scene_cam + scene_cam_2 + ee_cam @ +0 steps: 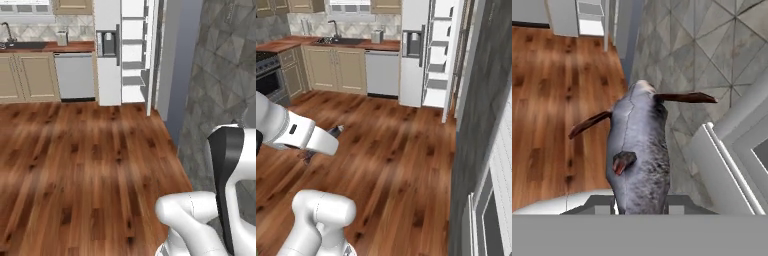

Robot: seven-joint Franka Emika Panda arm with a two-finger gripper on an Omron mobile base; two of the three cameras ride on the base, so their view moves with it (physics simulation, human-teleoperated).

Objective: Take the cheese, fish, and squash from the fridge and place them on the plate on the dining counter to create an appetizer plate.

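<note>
A grey fish with thin dark fins sticking out to either side rises from the bottom of the hand view, close to the camera, its body standing between the gripper's narrowed jaws; I judge it held, though the finger tips themselves are hidden behind it. In the right base view part of the fish shows as a small dark tip at the end of the white arm, above the wooden floor. Well behind, the fridge stands with one door open, white shelves bare as far as can be seen; beside it runs a kitchen counter with a sink. So the fish is out of the fridge and seemingly in transit; setting it on the plate is not yet done.
</note>
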